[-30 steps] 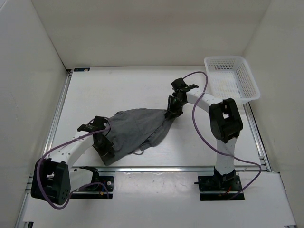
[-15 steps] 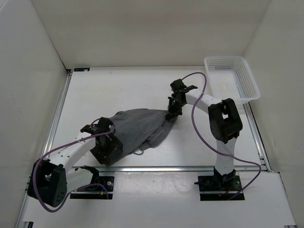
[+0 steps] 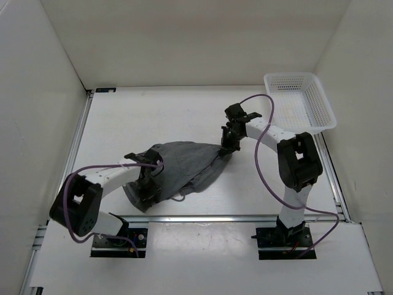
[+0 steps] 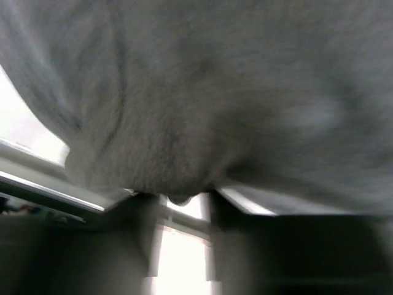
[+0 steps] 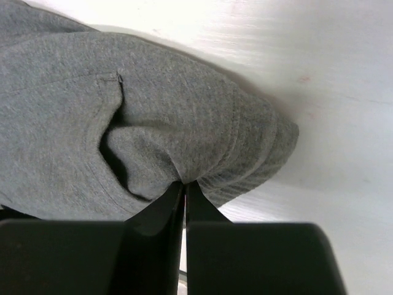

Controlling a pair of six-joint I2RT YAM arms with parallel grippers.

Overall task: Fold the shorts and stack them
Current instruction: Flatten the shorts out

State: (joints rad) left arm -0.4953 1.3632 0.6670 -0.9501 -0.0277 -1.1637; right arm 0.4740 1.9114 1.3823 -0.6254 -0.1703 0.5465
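The grey shorts (image 3: 184, 163) lie crumpled on the white table, between the two arms. My right gripper (image 3: 228, 145) is at their far right end. In the right wrist view it (image 5: 184, 184) is shut, pinching a fold of the shorts (image 5: 184, 110) beside a ribbed edge. My left gripper (image 3: 146, 187) is at the near left corner of the cloth. The left wrist view is blurred: the shorts (image 4: 215, 92) fill its top and the left gripper (image 4: 179, 206) stands open, its fingers (image 4: 142, 215) apart with a small fold hanging between the tips.
A white basket (image 3: 291, 75) stands at the back right corner of the table. A metal rail (image 3: 233, 217) runs along the near edge, with another along the left side (image 3: 78, 135). White walls close in the table on three sides.
The left arm has swung in against the near left corner of the shorts and its jaws have come apart. The right gripper has shut on the far right end.
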